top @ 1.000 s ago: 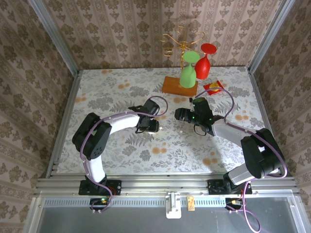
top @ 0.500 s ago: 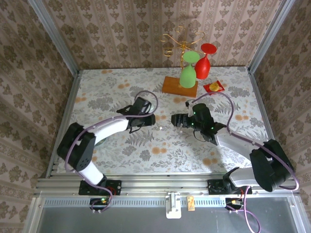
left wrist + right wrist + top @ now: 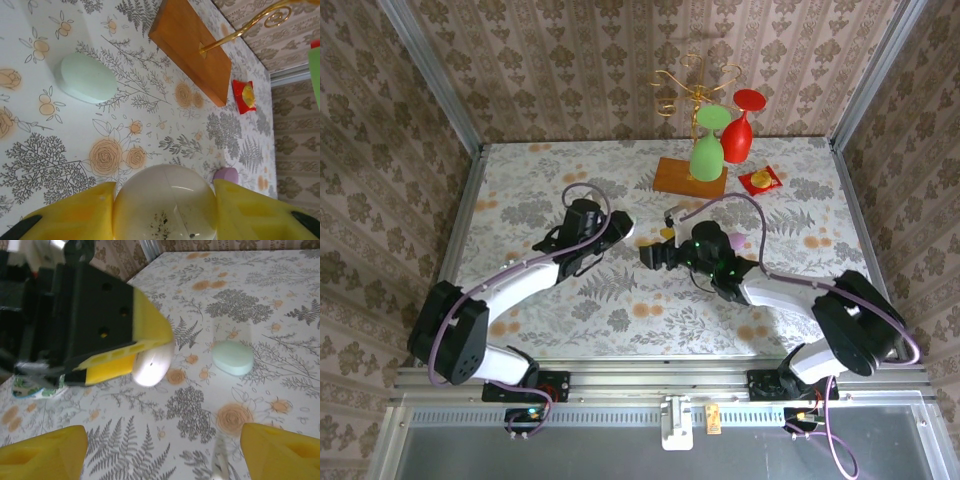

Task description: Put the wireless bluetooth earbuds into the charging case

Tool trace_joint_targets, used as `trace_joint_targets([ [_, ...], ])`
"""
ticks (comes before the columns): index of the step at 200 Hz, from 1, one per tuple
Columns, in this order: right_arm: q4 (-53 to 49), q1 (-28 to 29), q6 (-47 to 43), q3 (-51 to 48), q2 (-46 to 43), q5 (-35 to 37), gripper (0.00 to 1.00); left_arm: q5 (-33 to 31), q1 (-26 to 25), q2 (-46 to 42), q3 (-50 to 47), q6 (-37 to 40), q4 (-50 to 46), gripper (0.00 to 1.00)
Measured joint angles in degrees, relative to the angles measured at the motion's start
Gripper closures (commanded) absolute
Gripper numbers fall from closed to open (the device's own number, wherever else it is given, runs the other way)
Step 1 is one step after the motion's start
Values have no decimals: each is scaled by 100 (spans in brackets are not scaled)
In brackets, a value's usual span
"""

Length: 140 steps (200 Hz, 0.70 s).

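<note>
My left gripper (image 3: 165,200) is shut on a white oval charging case (image 3: 165,202), its yellow fingers (image 3: 70,215) pressing both sides. From above, this gripper (image 3: 618,230) hovers left of the table's middle. The right wrist view shows the same white case (image 3: 152,365) held just above the table. My right gripper (image 3: 160,455) stands open facing it, nothing between its fingers. From above, the right gripper (image 3: 655,256) is a short way right of the left one. A small blurred whitish bit (image 3: 218,465), perhaps an earbud, lies low by the right finger.
A pale green oval case (image 3: 89,77) lies on the floral table beyond the white one, and a purple case (image 3: 226,174) sits well off to the right. A wooden base (image 3: 690,176) with a gold stand and green and red glasses stands at the back, a red packet (image 3: 761,179) beside it.
The left arm has stretched out and carried the white case up and to the left. The right gripper has followed it leftward and stays open.
</note>
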Motion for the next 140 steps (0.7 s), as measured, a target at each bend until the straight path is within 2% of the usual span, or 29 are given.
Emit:
trace_joint_targets([
  [22,247,0,120,229,334,-87,25,61,20,-142,-96,-225,120,56],
  [102,789,2,549,973,1163,-645,55,136,96,-455,-245,-562,404,56],
  [140,807,2,614,1051,1279,-741,59,186,96,-483,-302,-688,518,56],
])
